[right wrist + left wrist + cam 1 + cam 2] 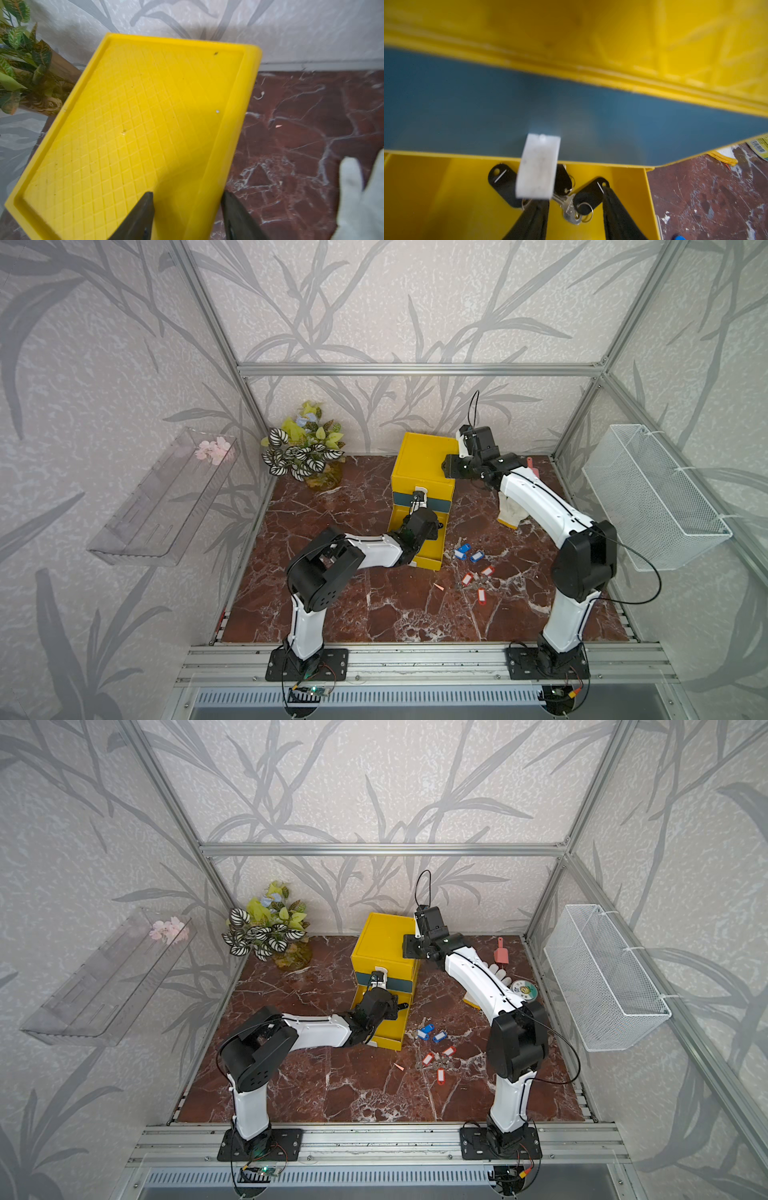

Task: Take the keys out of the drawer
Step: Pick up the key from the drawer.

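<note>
Broadly, a bench (332, 614) with a dark red marble pattern, veined white, carries everything. A white wire-mesh basket (648, 497) hangs on one side wall; a clear plastic shelf (166, 497) on the opposite wall holds pink blossoms (214, 450). Toward the back stands a boxy yellow plastic cabinet (419, 464), its top moulded in a fine grid with a raised rim, a striped-leaf plant (303, 452) beside it. Its upper drawer (440, 504), teal-fronted with a white block handle, is shut; the lower drawer (649, 197), smooth yellow, is pulled out. At its inner end lie the black-tagged keys (588, 195): silver keys on rings with rounded black plastic tags. The left pincer (572, 195) hangs over them, jaws spread wide, gripping nothing. The right pincer (187, 193) is likewise parted and empty, one finger over the gridded top, the other past its side edge. A white glove (498, 971) with a yellow cuff lies near the cabinet. On the bench just beside the open drawer lie the blue-tagged keys (465, 551), with the red-tagged keys (467, 579) nearer the front. A barcode label (758, 143) shows in the left wrist view, its print too blurred to read.
</note>
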You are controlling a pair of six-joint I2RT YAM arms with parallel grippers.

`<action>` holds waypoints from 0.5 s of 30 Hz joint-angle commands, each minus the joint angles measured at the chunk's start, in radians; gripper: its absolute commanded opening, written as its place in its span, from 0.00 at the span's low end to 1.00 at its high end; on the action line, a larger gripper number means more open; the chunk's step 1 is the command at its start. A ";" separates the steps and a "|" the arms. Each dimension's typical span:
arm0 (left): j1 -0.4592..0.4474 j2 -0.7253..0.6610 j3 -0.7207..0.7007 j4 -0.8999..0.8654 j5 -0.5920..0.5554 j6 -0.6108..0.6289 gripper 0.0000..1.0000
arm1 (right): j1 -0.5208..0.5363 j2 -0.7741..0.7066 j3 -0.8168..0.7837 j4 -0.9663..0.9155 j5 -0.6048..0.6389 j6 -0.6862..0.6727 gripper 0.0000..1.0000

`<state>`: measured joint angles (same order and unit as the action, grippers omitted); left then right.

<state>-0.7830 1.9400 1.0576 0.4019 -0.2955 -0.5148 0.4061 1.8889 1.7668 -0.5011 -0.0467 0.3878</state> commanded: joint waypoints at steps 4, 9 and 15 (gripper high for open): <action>0.005 0.051 0.030 0.058 0.030 0.009 0.46 | -0.007 0.009 -0.059 -0.096 -0.077 0.025 0.54; 0.003 0.103 0.062 0.064 0.040 0.010 0.47 | -0.007 -0.035 -0.146 -0.080 -0.106 0.011 0.53; -0.009 0.162 0.132 -0.018 0.005 0.000 0.47 | -0.007 -0.056 -0.204 -0.060 -0.141 0.008 0.52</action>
<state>-0.7929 2.0674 1.1263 0.4263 -0.2764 -0.5156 0.3889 1.8191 1.6222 -0.4065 -0.1413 0.4152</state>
